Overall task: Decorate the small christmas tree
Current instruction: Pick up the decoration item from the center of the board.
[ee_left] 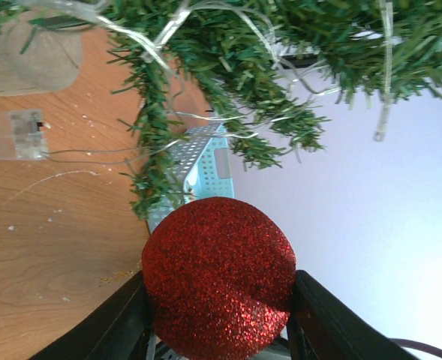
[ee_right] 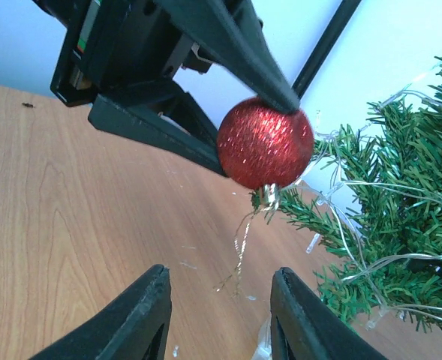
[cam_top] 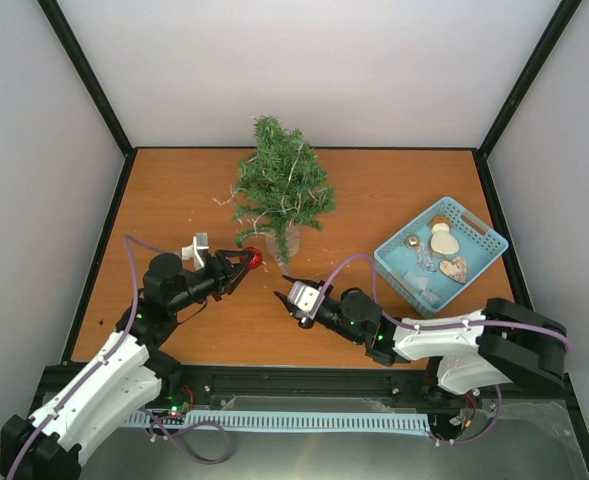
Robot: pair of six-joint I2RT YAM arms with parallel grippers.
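Pale blue plastic basket [cam_top: 479, 220] by the surface's right edge holds a pale oval slice [cam_top: 444, 243] and a wooden heart [cam_top: 455, 268]. Left fingers [ee_left: 326, 322] grip a red glitter ball [ee_left: 219, 277] beside the green small christmas tree [cam_top: 282, 185] by the far edge; right fingers [ee_right: 142, 315] stand partly apart, empty.

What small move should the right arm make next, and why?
Probably ease the right gripper forward to pinch the gold thread hanging under the red glitter bauble. The left gripper clamps the bauble beside the lower branches of the small christmas tree, and the right jaws stand open and empty, just short of that thread.
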